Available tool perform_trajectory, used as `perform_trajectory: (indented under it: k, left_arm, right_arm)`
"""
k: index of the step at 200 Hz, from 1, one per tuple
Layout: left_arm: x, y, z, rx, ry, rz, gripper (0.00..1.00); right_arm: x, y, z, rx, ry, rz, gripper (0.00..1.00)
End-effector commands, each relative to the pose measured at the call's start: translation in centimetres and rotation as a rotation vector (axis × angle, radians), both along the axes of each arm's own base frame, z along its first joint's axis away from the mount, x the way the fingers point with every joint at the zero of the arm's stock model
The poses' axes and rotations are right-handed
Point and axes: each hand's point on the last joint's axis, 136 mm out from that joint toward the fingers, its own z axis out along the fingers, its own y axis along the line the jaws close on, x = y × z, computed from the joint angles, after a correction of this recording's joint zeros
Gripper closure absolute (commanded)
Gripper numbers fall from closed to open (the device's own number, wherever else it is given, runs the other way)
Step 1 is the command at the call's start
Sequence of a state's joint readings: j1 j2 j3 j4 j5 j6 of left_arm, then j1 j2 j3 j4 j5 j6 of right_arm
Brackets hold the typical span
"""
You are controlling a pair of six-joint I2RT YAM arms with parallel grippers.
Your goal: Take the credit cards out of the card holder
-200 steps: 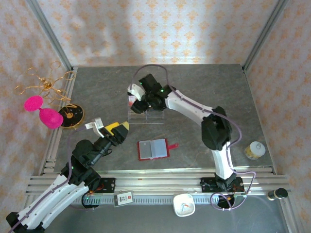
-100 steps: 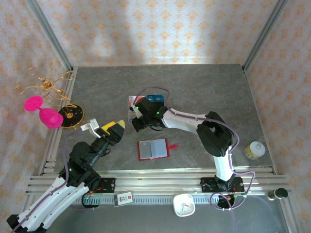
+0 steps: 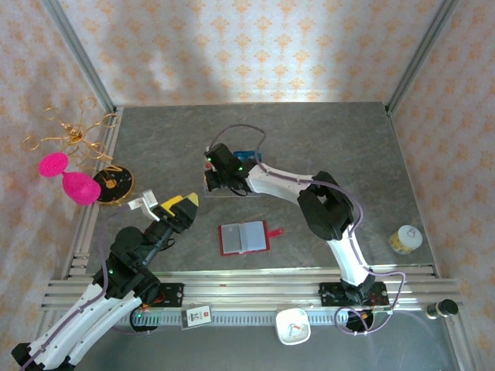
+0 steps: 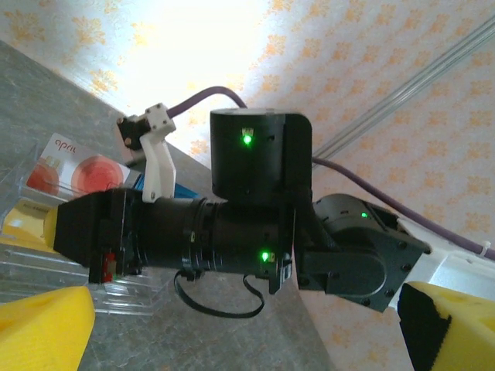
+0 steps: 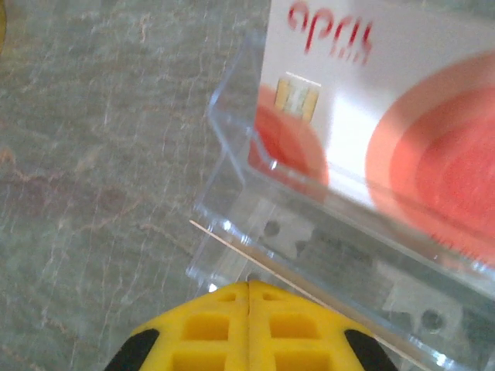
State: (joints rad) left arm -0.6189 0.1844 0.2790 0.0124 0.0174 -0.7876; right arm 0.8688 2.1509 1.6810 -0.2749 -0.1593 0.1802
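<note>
The card holder (image 3: 244,237), a red wallet with a snap tab, lies open on the table showing pale grey sleeves; no gold card face shows in it. My right gripper (image 3: 217,182) (image 5: 249,284) is shut, its yellow fingertips (image 5: 224,305) pressed together at the front left corner of the clear acrylic stand (image 5: 232,154). A thin pale edge (image 5: 220,238) crosses just ahead of the tips; whether it is a card I cannot tell. The red-and-white card (image 5: 371,116) stands in the stand, with a blue card (image 3: 247,154) beside it. My left gripper (image 3: 188,199) (image 4: 244,309) hangs open left of the wallet.
Pink ornaments (image 3: 66,178), a gold wire piece (image 3: 73,131) and a black-and-gold disc (image 3: 114,184) crowd the left edge. A white-lidded jar (image 3: 404,239) stands at the right. The right arm (image 4: 232,224) spans the left wrist view.
My right gripper came down from above the stand, swung out towards the wallet, then pulled back to the stand's front left corner. The left arm shifted slightly.
</note>
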Motion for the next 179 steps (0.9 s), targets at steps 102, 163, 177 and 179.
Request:
perform_trajectory:
  k: [102,163,177,179]
  left_arm:
    - [-0.1,-0.2,-1.0,-0.020,0.022,-0.018,0.01]
    - [0.5,-1.3,-5.2,0.017,0.145,-0.044,0.01]
    - [0.6,-1.5,-6.7,0.028,0.190,-0.048,0.02]
    - [0.6,-1.5,-6.8,0.029,0.193,-0.049,0.02]
  right_arm:
    - [-2.8,-3.3,5.7,0.043,-0.082,-0.041,0.69]
    - [-15.4,-6.7,-0.9,-0.083,0.007,0.116,0.57]
    - [-17.7,-6.8,-2.2,-0.131,0.007,0.155,0.55]
    - [-17.8,-6.9,-2.5,-0.138,0.008,0.156,0.55]
